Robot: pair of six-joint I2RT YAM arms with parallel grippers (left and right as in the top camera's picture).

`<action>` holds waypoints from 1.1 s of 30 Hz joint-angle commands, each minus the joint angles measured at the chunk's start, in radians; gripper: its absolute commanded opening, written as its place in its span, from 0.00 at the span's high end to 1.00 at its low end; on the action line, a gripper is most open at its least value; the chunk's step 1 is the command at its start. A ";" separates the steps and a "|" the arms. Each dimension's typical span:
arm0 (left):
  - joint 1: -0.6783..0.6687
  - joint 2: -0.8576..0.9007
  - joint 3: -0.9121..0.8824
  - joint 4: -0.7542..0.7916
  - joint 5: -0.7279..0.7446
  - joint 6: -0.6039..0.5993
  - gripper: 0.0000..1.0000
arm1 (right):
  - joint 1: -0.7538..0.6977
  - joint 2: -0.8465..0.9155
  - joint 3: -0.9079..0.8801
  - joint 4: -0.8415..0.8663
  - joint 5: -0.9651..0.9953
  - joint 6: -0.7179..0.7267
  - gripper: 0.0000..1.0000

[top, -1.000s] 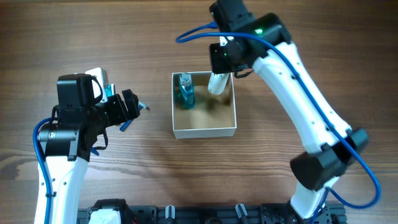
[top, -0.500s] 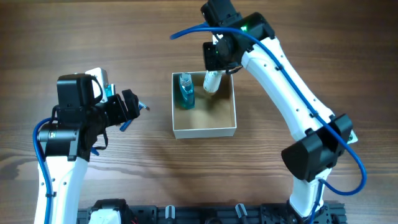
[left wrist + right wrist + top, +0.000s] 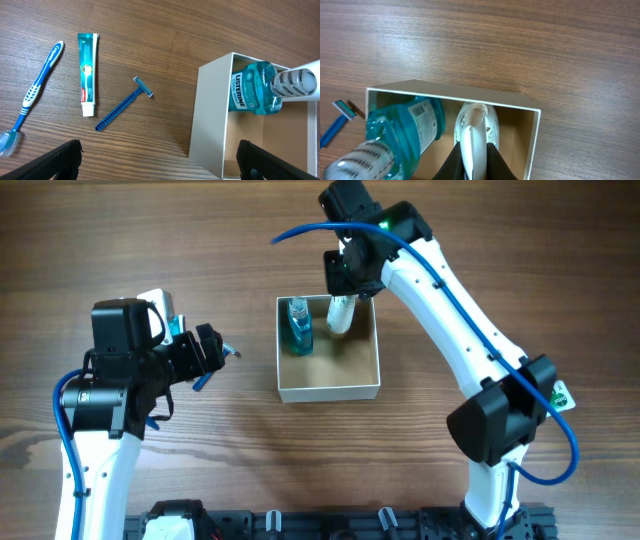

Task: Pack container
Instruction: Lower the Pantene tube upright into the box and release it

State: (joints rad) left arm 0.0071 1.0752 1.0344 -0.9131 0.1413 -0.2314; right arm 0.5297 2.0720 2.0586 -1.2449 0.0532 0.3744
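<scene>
The container (image 3: 335,370) is a square white-walled box with a tan inside, at the table's middle. A teal mouthwash bottle (image 3: 298,328) stands in its back left corner. My right gripper (image 3: 343,280) is shut on a white tube (image 3: 340,314) and holds it upright over the back of the box, beside the bottle. In the right wrist view the tube (image 3: 476,125) sits pinched between my fingers, its lower end inside the container (image 3: 455,93). My left gripper (image 3: 208,350) is open and empty, left of the box.
In the left wrist view a toothbrush (image 3: 39,85), a toothpaste tube (image 3: 87,74) and a blue razor (image 3: 124,103) lie on the wooden table left of the container's wall (image 3: 210,115). In the overhead view my left arm mostly hides them.
My right arm has shifted a little to the left with the white tube, which now stands closer to the mouthwash bottle. The left arm has not moved.
</scene>
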 commanded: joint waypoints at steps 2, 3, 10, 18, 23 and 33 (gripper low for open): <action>-0.005 0.001 0.020 0.002 0.033 -0.013 0.00 | 0.000 0.034 0.008 0.009 0.019 0.019 0.96; -0.005 0.001 0.020 0.002 0.033 -0.013 0.00 | 0.000 0.034 0.008 0.009 0.019 0.019 0.96; -0.005 0.001 0.020 0.002 0.034 -0.013 0.00 | 0.000 0.034 0.008 -0.014 0.019 0.013 0.78; -0.005 0.001 0.020 0.002 0.033 -0.013 0.00 | 0.000 0.034 0.008 -0.039 0.018 -0.009 0.67; -0.005 0.001 0.020 0.002 0.034 -0.013 0.00 | 0.000 0.034 0.008 -0.051 0.018 -0.035 0.62; -0.005 0.001 0.020 0.003 0.033 -0.013 0.00 | 0.000 0.003 0.039 -0.036 0.018 -0.134 0.62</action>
State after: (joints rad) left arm 0.0071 1.0752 1.0344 -0.9131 0.1413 -0.2314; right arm 0.5293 2.0907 2.0579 -1.2892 0.0536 0.3038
